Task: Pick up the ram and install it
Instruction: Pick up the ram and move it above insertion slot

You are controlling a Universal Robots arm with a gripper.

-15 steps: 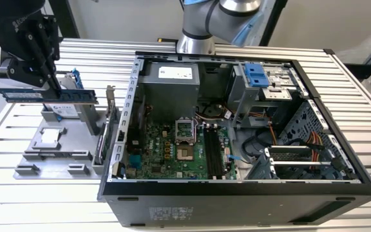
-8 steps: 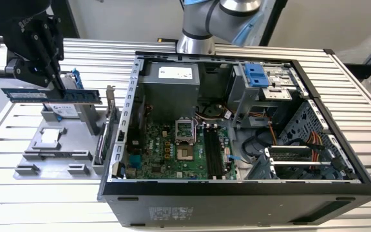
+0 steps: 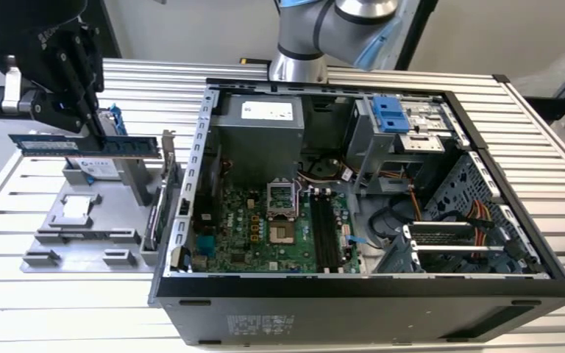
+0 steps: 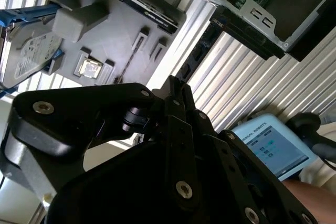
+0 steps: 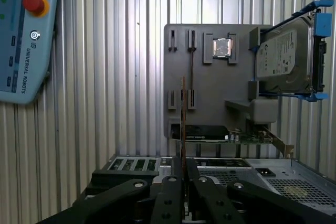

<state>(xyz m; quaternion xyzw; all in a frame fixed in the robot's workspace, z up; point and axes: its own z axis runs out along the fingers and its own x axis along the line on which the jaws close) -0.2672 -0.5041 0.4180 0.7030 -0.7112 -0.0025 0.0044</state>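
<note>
claw clamped on ram near its mid-length, fingers on flat faces | ram held level, just under claw, above gray tray | judged light, stiff, fragile: grip board faces gently, spare the contact edge | open computer case farther off, beside tray on counter

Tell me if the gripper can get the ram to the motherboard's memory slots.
Probably yes: the gripper holds the ram beside the case, whose side is open; the slots lie uncovered.
</note>
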